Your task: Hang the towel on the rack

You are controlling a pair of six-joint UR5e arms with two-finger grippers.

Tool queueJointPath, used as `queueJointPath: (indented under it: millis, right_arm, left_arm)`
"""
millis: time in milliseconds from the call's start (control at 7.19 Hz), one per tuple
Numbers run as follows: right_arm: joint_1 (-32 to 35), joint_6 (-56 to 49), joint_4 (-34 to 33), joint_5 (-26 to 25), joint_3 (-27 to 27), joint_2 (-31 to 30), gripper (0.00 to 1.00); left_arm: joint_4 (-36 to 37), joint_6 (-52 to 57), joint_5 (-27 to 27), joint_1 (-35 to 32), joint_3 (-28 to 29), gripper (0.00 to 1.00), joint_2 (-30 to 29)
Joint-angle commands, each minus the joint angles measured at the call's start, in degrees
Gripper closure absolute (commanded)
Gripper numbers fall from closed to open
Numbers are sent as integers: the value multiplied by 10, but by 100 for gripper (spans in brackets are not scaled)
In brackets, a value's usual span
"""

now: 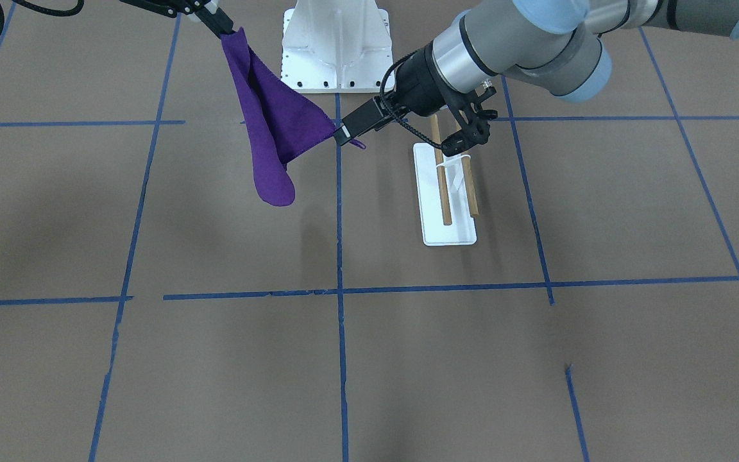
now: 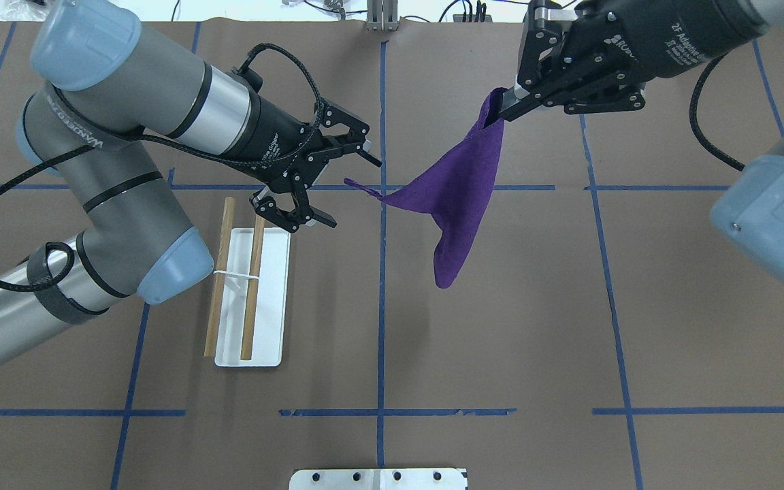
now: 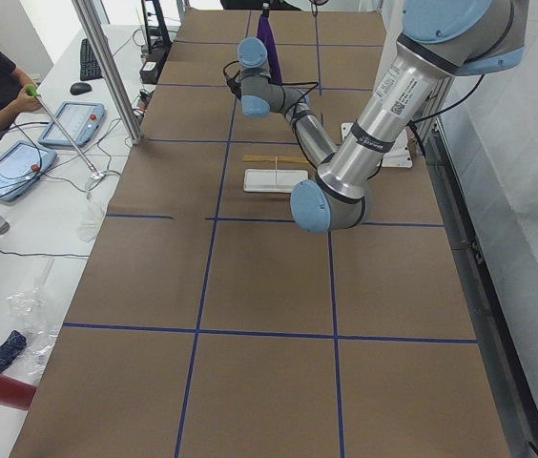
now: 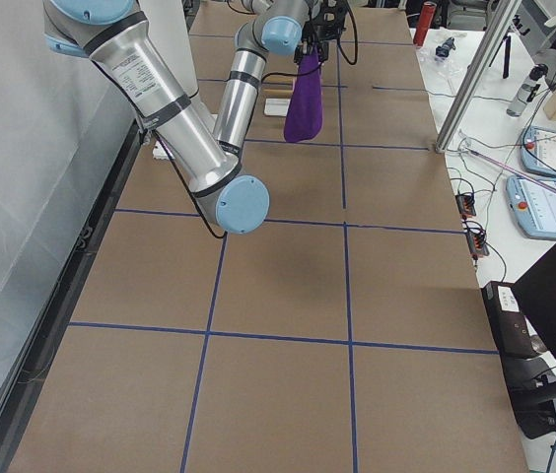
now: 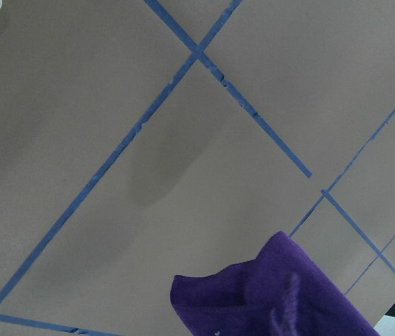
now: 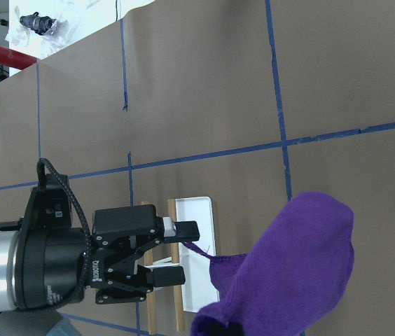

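The deep-purple towel (image 2: 463, 204) hangs in the air over the table's middle; it also shows in the front view (image 1: 273, 128). My right gripper (image 2: 504, 112) is shut on its top corner and holds it up. One lower corner, with a thin loop, stretches toward my left gripper (image 2: 351, 192), which is open. That corner lies at the fingertips, between the spread fingers, as the right wrist view shows (image 6: 176, 252). The rack (image 2: 250, 306), two wooden dowels over a white base, stands on the table just below and behind my left gripper.
A bigger white bolted pedestal (image 1: 337, 45) stands at the robot's edge of the table, between the arms. Blue tape lines cross the brown table. Operators' desks with tablets (image 3: 69, 124) lie beyond the far side.
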Motion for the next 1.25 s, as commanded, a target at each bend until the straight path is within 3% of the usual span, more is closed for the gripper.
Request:
queueJointPath:
  millis: [0,557,696,835,974,1113]
  right_arm:
    - [-6,0,0,-1,-1,11,100]
    - [-6,1,0,2,2,13,100]
    - [-6,1,0,3,3,13,100]
    - [-6,1,0,3,6,15,100]
    - [-6,1,0,3,6,16,100]
    - [-5,1,0,3,8,15,100]
  left_arm:
    - [-4,-23,0,10,-2,0,-6]
    - [-7,-46,2,14,1,2,-23]
    - [-8,-47,16,23,1,6,-27]
    - [-13,-47,26,35,1,17,-29]
    - [-13,-50,26,39,0,52,-29]
    - [-24,-51,26,39,0,100,-29]
